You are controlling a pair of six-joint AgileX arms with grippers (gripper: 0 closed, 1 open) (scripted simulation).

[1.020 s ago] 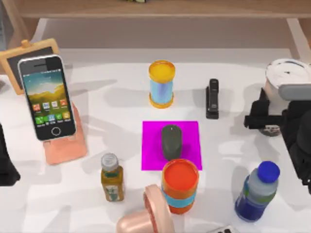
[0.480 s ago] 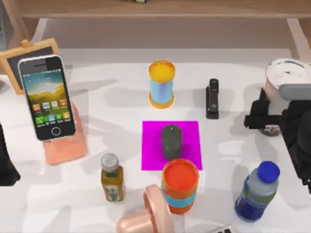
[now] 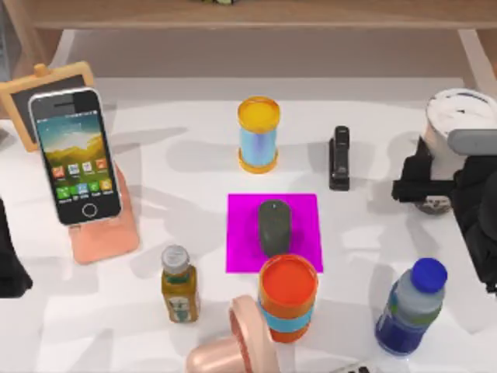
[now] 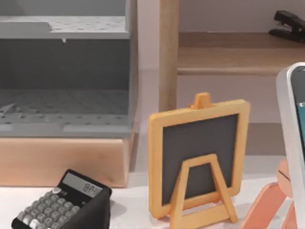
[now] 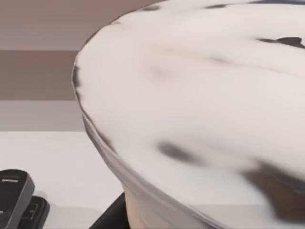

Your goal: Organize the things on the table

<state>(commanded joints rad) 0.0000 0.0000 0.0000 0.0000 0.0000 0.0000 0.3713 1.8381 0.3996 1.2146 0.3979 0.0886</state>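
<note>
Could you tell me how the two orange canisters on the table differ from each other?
In the top view, the yellow-topped canister stands beyond the magenta mat, clear of it; the red-topped canister stands at the mat's near edge, overlapping it. The yellow-topped canister looks narrower, the red-topped one wider. Their tops differ: yellow against red-orange. Both stand upright and carry a light blue band round the middle.

Big white table (image 3: pixel 194 155), smooth and plain, with soft grey shadows lying across it. Behind it, a brown wooden shelf (image 4: pixel 228 59) on a tall wooden post (image 4: pixel 169 52). Beside the post, a grey bin (image 4: pixel 64 71) with a wooden base.
</note>
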